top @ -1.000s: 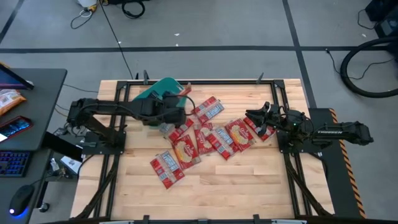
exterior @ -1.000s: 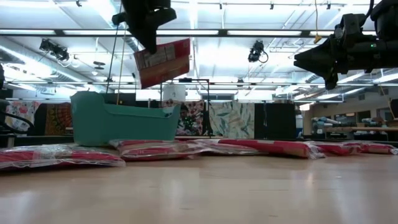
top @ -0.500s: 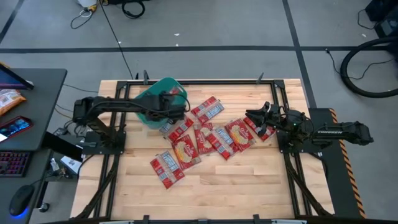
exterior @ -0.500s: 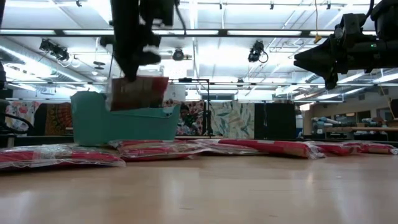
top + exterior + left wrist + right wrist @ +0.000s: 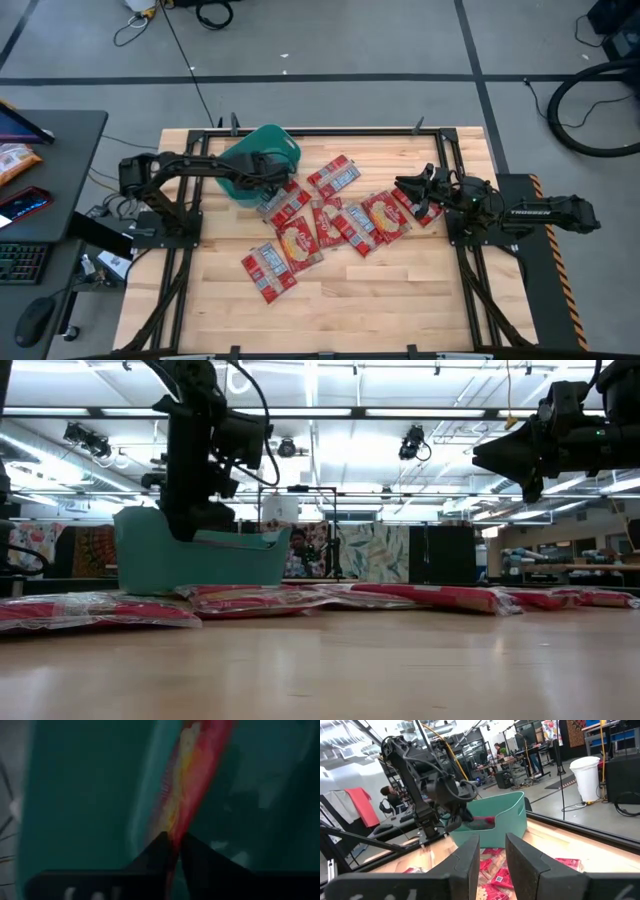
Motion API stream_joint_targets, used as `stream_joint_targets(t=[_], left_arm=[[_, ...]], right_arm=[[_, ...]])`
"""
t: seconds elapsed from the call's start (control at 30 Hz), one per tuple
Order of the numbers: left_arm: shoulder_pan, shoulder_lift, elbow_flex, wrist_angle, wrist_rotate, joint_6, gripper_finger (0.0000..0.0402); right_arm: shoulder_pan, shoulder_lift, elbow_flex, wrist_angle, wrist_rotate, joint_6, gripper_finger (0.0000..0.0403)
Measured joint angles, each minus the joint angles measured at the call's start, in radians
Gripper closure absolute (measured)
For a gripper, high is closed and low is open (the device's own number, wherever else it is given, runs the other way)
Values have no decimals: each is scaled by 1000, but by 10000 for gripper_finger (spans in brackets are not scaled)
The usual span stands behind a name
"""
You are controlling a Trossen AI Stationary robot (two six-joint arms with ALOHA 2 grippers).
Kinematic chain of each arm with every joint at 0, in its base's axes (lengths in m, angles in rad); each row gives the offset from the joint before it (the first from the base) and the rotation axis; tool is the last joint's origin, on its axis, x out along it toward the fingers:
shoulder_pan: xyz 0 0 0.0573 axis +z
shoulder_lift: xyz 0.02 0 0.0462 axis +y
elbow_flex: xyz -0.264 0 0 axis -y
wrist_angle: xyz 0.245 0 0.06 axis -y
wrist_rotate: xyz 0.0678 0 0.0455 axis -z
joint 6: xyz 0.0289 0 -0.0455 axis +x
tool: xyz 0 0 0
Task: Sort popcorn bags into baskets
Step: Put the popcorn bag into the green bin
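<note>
**Left gripper holds a bag inside the basket**

While the high view hides it, my left wrist view shows my left gripper (image 5: 172, 851) pinching one red popcorn bag (image 5: 192, 780), yellow picture, inside the single teal basket (image 5: 262, 152) at the far left. About seven popcorn bags (image 5: 300, 240) lie flat mid-table. My right gripper (image 5: 492, 852) hovers at the right, fingers narrowly apart.

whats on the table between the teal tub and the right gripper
In the high view, red popcorn bags lie scattered on the wood between the teal tub and the right gripper. The low view shows them flat, right of the tub.
</note>
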Motion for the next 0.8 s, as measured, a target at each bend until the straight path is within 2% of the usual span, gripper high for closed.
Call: stream_joint_targets(t=[0.17, 0.27, 0.4, 0.5, 0.63, 0.8], left_arm=[[-24, -2, 11, 8, 27, 0, 262], [-45, -4, 59, 8, 19, 17, 238], [-100, -4, 131, 44, 13, 92, 232], [-174, -4, 140, 124, 15, 94, 232], [-266, 15, 141, 227, -11, 44, 231], [-323, 68, 143, 261, -41, -66, 231]], right_arm=[[0, 0, 0, -1, 1, 0, 305], [0, 0, 0, 0, 1, 0, 305], [0, 0, 0, 0, 2, 0, 305], [0, 0, 0, 0, 2, 0, 305], [0, 0, 0, 0, 2, 0, 305], [0, 0, 0, -1, 2, 0, 305]])
